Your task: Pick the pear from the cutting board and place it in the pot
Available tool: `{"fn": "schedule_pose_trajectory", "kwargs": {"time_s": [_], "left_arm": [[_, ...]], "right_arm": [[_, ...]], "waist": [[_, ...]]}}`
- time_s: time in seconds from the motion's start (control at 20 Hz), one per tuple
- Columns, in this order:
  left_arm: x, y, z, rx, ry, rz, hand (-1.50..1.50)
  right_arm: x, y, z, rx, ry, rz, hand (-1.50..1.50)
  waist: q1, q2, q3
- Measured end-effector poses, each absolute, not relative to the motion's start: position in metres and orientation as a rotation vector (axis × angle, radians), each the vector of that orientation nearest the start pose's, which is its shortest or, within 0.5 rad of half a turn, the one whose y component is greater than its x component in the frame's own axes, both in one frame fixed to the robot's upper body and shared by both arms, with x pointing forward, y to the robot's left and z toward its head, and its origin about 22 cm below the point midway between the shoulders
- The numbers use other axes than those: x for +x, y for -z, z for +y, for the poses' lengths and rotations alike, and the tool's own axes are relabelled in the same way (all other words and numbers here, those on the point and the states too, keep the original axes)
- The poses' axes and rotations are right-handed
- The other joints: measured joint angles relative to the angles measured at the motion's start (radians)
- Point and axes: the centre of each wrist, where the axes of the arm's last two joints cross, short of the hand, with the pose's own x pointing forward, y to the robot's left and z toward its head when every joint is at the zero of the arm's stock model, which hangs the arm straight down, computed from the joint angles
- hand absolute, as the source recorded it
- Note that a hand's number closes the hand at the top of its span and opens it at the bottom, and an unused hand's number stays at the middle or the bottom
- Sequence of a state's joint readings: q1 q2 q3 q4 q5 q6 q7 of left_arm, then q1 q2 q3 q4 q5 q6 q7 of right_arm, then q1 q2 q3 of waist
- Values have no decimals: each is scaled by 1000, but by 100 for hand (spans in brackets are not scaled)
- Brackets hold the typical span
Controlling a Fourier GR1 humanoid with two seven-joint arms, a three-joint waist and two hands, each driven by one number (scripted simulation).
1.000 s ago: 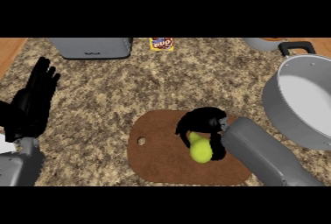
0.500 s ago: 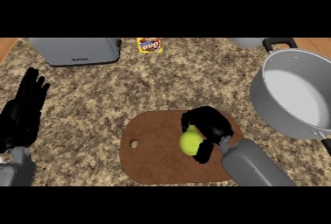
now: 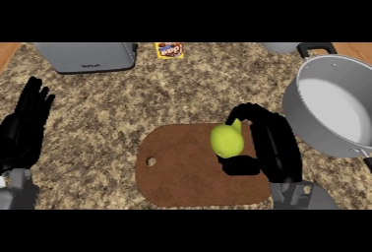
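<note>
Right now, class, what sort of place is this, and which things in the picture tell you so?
Most likely a kitchen counter: a speckled stone counter carries a brown cutting board and a big grey pot, with a grey toaster-like appliance at the back.

Black hands (image 3: 280, 147) on grey forearms (image 3: 301, 197)

I see a speckled stone counter (image 3: 109, 103) carrying a brown cutting board (image 3: 181, 177) near centre, a grey pot (image 3: 330, 110) at right, a grey box (image 3: 87, 56) far left, and a small yellow packet (image 3: 169, 50) beside it.
</note>
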State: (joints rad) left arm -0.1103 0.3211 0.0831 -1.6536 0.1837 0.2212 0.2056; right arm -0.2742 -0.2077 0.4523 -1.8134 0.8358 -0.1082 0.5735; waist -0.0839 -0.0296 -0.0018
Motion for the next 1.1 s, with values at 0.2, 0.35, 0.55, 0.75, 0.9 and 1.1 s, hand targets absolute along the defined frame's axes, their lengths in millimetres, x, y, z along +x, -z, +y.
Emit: {"fn": "schedule_pose_trajectory", "kwargs": {"time_s": [0.2, 0.35, 0.55, 0.75, 0.9, 1.1], "left_arm": [[266, -79, 295, 249, -113, -1584, 0], [267, -79, 291, 239, -101, -1602, 0], [273, -82, 289, 217, -90, -1606, 0], [274, -80, 287, 207, -79, -1609, 0], [277, -81, 289, 206, -73, -1614, 0], [282, -83, 284, 203, -73, -1615, 0]], "right_arm": [[217, -138, -163, -924, -570, -1665, 150], [198, -158, -185, -1012, -478, -1651, 150], [190, -173, -214, -1052, -383, -1628, 150], [193, -180, -246, -1060, -315, -1613, 150], [206, -177, -270, -1048, -280, -1600, 150], [225, -160, -301, -1028, -218, -1593, 150]], "waist": [[21, 10, 1], [43, 18, 1], [63, 24, 2], [74, 27, 2], [78, 29, 2], [82, 30, 3]]}}
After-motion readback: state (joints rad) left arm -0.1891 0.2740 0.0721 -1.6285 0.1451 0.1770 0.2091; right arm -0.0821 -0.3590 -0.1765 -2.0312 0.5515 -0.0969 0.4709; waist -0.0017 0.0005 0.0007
